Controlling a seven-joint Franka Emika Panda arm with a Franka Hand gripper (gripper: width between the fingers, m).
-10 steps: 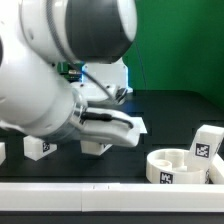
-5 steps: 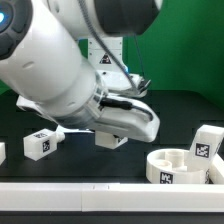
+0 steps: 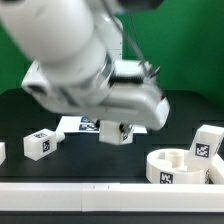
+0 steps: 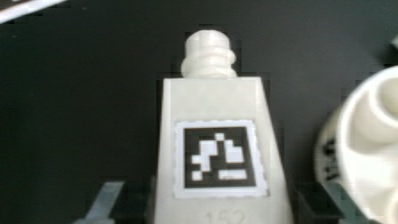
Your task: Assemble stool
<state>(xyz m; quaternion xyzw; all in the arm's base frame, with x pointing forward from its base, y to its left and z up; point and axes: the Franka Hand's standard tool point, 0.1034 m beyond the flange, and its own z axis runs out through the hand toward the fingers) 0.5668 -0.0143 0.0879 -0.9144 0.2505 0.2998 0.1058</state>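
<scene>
Green wall behind, black worktop (image 3: 190,115) below. The fingers (image 4: 111,203) are clamped on a tagged stool leg (image 3: 117,131), its peg (image 4: 210,55) pointing away from them. The ring-shaped seat (image 3: 172,166) lies near them; another leg (image 3: 39,144) sits well apart.

Behind the scene stood a plain green wall (image 3: 195,50), flat and without any window or mark. Below it the counter (image 3: 185,110) was matt black, and in the wrist view the same black counter (image 4: 71,80) filled the surroundings. A long white rail (image 3: 60,187) ran along the front edge of the counter. The marker board (image 3: 78,124) lay flat near the middle. The light was even and soft, with weak shadows.
</scene>
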